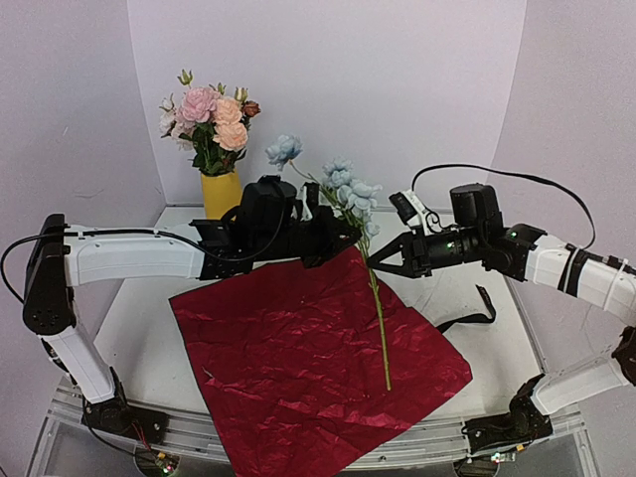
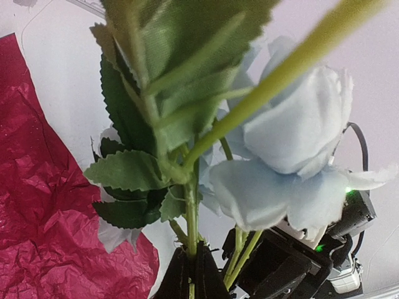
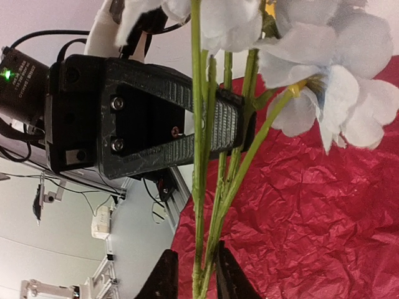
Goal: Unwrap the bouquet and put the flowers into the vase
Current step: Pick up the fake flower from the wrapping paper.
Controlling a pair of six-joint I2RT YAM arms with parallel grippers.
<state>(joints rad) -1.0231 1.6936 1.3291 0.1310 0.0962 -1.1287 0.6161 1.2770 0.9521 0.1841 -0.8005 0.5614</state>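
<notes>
The dark red wrapping paper (image 1: 298, 348) lies spread flat on the table, apart from the flowers. My left gripper (image 1: 350, 231) (image 2: 192, 252) is shut on a green stem of the pale blue flowers (image 1: 348, 189) (image 2: 293, 131), held upright above the paper's far edge. The long stem (image 1: 381, 328) hangs down over the paper. My right gripper (image 1: 376, 260) (image 3: 196, 258) reaches in just below the left one. Its fingers straddle the stems (image 3: 206, 187), with a small gap on one side. The yellow vase (image 1: 221, 194) stands at the back left with pink and peach flowers (image 1: 211, 114) in it.
A black ribbon (image 1: 475, 316) lies on the table to the right of the paper. The left arm's black gripper body (image 3: 143, 115) is close above my right fingers. The table's front rail (image 1: 298, 447) runs along the near edge.
</notes>
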